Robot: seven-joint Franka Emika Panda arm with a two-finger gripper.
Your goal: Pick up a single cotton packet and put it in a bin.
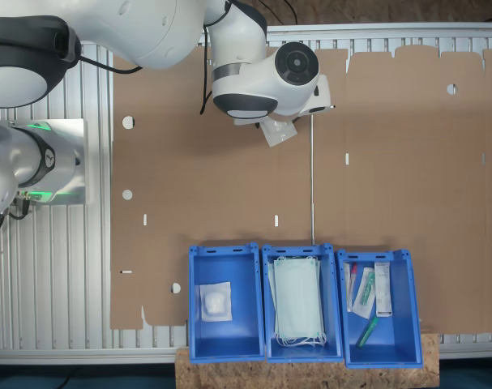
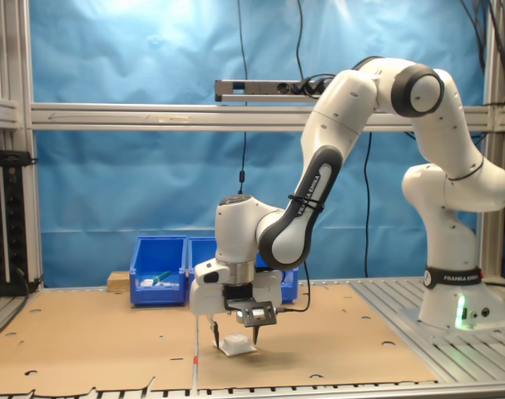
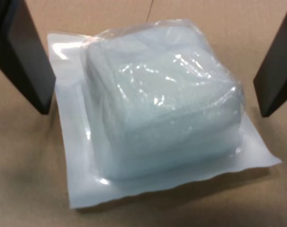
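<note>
Claw [image 3: 148, 66] spread wide, one dark finger [image 3: 25, 56] on each side of the cotton packet [image 3: 157, 113], gripping nothing. Packet flat on brown cardboard sheet [image 3: 20, 189], between the fingers and directly under the claw; clear plastic wrap puffed over a thick whitish pad, flat sealed border all round. Both fingers apart from the bulged middle of the packet; one finger over the border's edge, contact there impossible to tell.

In the second exterior view, claw [image 2: 235, 329] low over the cardboard sheet [image 2: 94, 341], fingertips down beside the cotton packet [image 2: 237, 345], packet resting on the sheet just below. In the first exterior view, cotton packet [image 1: 277, 131] peeking out from under the wrist housing, claw itself hidden by the arm.

Well away from the claw, at the cardboard's far edge, three blue bins in a row. In the first exterior view: bin [image 1: 195, 304] holding a second cotton packet [image 1: 215, 301]; middle bin [image 1: 267, 267] with pale green face masks [image 1: 298, 300]; third bin [image 1: 408, 308] with slim wrapped packets and a green item [image 1: 368, 331]. Silver slatted table [image 1: 59, 284] around the cardboard.
</note>
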